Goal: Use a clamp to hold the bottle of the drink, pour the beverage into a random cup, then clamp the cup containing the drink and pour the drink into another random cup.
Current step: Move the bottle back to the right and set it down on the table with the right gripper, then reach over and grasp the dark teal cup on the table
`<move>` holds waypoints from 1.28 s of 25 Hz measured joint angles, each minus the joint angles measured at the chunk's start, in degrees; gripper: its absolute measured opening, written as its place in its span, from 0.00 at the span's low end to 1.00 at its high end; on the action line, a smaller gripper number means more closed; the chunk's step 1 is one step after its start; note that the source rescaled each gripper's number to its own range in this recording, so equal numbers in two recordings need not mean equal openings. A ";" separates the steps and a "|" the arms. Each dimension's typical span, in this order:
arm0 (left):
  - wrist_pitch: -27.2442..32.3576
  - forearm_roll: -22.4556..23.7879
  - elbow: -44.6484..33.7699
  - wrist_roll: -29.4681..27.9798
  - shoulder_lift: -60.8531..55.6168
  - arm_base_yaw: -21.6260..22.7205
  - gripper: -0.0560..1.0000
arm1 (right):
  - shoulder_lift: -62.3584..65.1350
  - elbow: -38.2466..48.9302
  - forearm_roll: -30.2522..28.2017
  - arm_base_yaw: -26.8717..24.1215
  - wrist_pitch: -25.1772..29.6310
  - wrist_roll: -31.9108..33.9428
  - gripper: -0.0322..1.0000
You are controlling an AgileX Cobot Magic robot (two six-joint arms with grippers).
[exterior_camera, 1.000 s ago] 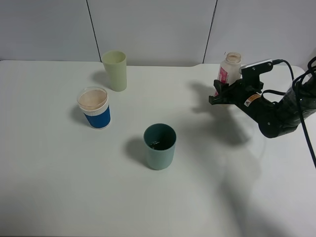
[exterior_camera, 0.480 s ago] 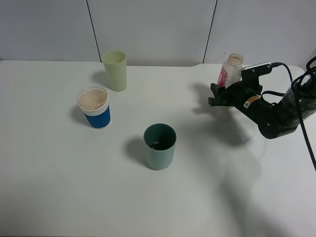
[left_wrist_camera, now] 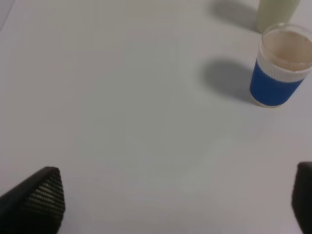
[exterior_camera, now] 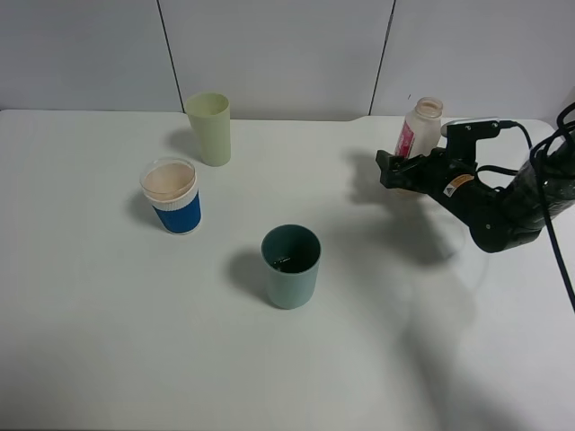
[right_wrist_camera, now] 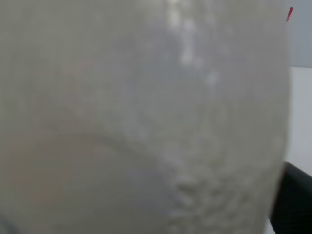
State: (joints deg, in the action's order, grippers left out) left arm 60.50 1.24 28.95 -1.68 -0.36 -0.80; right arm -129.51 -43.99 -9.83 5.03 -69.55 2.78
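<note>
The left hand (left_wrist_camera: pixel 170 202) hangs wide open and empty over the surface (exterior_camera: pixel 108 341) near the blue cup (exterior_camera: pixel 172 197). The blue cup already holds some milky tan drink. At the right, the right hand (exterior_camera: pixel 395 171) has just spread its jaws around the bottle (exterior_camera: pixel 422 121), still upright near the back, so the first pour is yet to come; gripping the bottle comes next.

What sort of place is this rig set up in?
Most likely a lab or test bench, not a kitchen: a bare white table, plain grey wall panels behind it, and just three cups and a bottle laid out as props beside a cabled black robot arm.
</note>
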 joint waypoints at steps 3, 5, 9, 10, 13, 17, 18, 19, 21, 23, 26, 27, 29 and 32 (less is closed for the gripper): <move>0.00 0.00 0.00 0.00 0.00 0.00 0.79 | 0.00 0.00 0.00 0.06 0.00 0.43 0.76; 0.00 0.00 0.00 0.00 0.00 0.00 0.79 | 0.05 0.00 0.02 0.32 0.00 0.62 0.76; 0.00 0.00 0.00 0.00 0.00 0.00 0.79 | 0.05 0.00 0.02 0.99 0.00 0.62 0.80; 0.00 0.00 0.00 0.00 0.00 0.00 0.79 | 0.05 0.00 0.02 1.04 0.00 0.62 0.84; 0.00 0.00 0.00 0.00 0.00 0.00 0.79 | 0.11 0.00 0.02 1.11 0.00 0.62 0.93; 0.00 0.00 0.00 0.00 0.00 0.00 0.79 | 1.24 0.00 0.02 1.11 0.00 0.62 0.97; 0.00 0.00 0.00 0.00 0.00 0.00 0.79 | 1.62 0.00 0.02 1.11 -0.05 0.62 0.97; 0.00 0.00 0.00 0.00 0.00 0.00 0.79 | 2.08 0.00 0.02 1.11 -0.05 0.62 0.97; 0.00 0.00 0.00 0.00 0.00 0.00 0.79 | 2.97 0.00 0.02 1.11 -0.05 0.62 0.97; 0.00 0.00 0.00 0.00 0.00 0.00 0.79 | 3.94 0.05 0.02 1.11 0.09 0.62 0.97; 0.00 0.00 0.00 0.00 0.00 0.00 0.79 | 5.80 0.89 0.15 1.11 0.84 0.62 0.97; 0.00 0.00 0.00 0.00 0.00 0.00 0.79 | 6.64 1.69 0.46 1.11 0.90 0.56 0.97; 0.00 0.00 0.00 0.00 0.00 0.00 0.79 | 8.38 3.43 1.39 1.11 0.90 -0.01 0.97; 0.00 0.00 0.00 0.00 0.00 0.00 0.79 | 10.70 6.15 1.91 1.11 0.84 -0.26 0.97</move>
State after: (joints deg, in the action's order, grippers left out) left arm 60.50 1.24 28.95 -1.68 -0.36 -0.80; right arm -118.81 -37.84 -7.92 6.14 -68.71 2.52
